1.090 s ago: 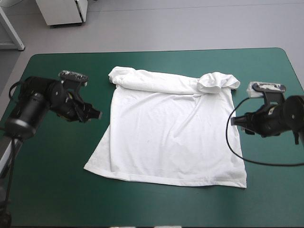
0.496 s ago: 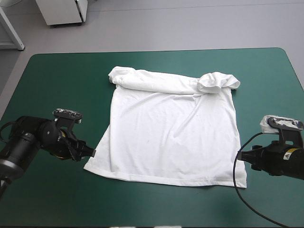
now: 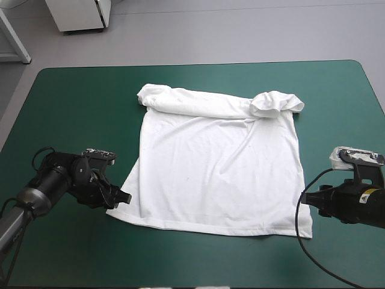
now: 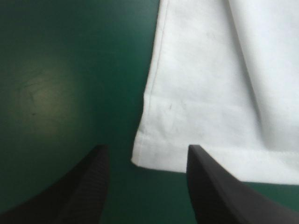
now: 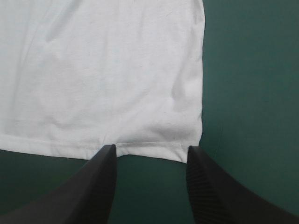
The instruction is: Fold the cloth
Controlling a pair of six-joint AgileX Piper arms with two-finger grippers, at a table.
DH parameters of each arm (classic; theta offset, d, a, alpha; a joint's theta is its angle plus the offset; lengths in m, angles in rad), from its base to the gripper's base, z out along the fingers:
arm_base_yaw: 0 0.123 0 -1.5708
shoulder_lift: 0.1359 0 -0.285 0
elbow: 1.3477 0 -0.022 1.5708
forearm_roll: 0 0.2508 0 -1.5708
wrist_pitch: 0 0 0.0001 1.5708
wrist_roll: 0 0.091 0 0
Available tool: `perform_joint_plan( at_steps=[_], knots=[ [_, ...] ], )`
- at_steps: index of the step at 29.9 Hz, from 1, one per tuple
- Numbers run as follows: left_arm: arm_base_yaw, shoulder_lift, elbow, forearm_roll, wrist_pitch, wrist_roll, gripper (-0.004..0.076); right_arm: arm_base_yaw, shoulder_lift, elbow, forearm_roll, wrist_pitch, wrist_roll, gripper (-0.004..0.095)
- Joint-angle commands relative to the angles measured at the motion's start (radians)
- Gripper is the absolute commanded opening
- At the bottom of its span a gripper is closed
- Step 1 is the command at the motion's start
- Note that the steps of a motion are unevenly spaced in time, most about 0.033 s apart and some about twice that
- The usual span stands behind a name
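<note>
While the white T-shirt (image 3: pixel 216 168) lies spread flat on the middle of the teal-green bench (image 3: pixel 72 108), its upper end rolled into a ridge toward the far edge, an arm hovers at each corner of its near hem. The left end effector (image 3: pixel 123 197) has its 2 black fingers (image 4: pixel 88 186) standing apart and empty, with the hem's left corner just ahead between them. The right end effector (image 3: pixel 307 198) is likewise spread and empty, the hem's right corner just ahead of it.
</note>
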Motion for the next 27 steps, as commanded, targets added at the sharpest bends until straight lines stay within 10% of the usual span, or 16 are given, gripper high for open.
perform_joint_plan(
  at_steps=[1,11,22,27],
  knots=[
    [-0.001,-0.008,0.010,-0.014,-0.061,-0.011,0.0372,-0.007,-0.002,-0.020,0.009,-0.032,-0.007,0.0441],
    [-0.001,0.033,0.064,-0.014,-0.150,-0.035,0.0363,-0.007,-0.002,-0.020,0.009,-0.030,-0.007,0.0441],
    [-0.001,0.056,0.169,-0.032,-0.190,-0.035,-0.0018,-0.007,-0.002,-0.020,0.009,-0.030,-0.001,0.0441],
    [-0.001,0.056,0.238,-0.043,-0.204,-0.041,-0.0022,-0.007,-0.002,-0.020,0.009,-0.030,-0.013,0.0442]
  ],
)
